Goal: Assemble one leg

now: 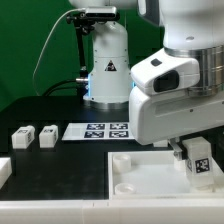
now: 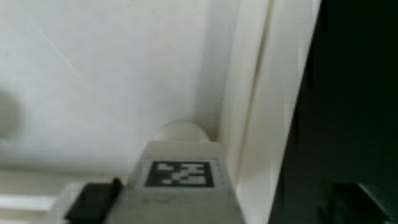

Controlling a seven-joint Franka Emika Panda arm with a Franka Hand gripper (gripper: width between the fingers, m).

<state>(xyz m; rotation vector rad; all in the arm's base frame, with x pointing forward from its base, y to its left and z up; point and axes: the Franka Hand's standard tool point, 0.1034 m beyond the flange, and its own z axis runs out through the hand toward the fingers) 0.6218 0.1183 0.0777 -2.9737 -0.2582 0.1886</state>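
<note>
the leg (image 1: 200, 160) (image 2: 178, 176) is under the arm (image 1: 175, 95) at the exterior view's right, in the near right part of the tray (image 1: 135, 178). its marker tag faces the exterior camera. the fingers (image 2: 89, 201) are still open, closing around the leg; the wrist view shows one dark finger near its side, with the tagged face between them. whether the leg touches the tray floor cannot be told.

in the wrist view the rounded end of the leg points along the tray floor, just beside the raised tray wall (image 2: 249, 100). beyond that wall lies the black counter (image 2: 356, 100) (image 1: 60, 180).

obstructions: the wrist housing of the arm covers the far right part of the tray in the exterior view and hangs just above the leg. the tray wall stands close along one side of the leg.

surroundings: two more legs (image 1: 22, 136) (image 1: 47, 135) stand side by side on the counter at the exterior view's left, well apart from the tray. the marker board (image 1: 100, 130) lies flat between them and the arm. the arm base (image 1: 105, 65) stands behind the marker board. another white part (image 1: 3, 170) is cut off at the left edge.
</note>
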